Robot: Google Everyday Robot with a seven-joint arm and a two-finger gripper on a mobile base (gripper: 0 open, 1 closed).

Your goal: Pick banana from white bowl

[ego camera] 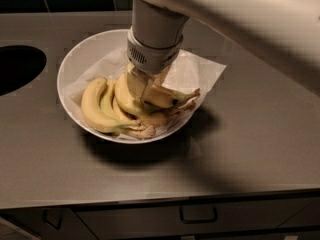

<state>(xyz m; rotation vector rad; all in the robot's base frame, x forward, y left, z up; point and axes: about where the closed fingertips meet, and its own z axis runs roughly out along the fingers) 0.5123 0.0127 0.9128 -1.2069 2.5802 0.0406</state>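
The gripper (144, 86) sits low in the white bowl (67, 71) among the fruit, part open and pointing nearly straight down. The arm (240, 19) runs out past the top and right edges. It hides part of the bowl's far rim and some of the white paper (200, 71). Of the banana (167, 98) we see only the right part; its left end is lost under the gripper. A dark round opening (17, 69) is cut by the left edge, the drawer fronts (200, 216) by the bottom edge.
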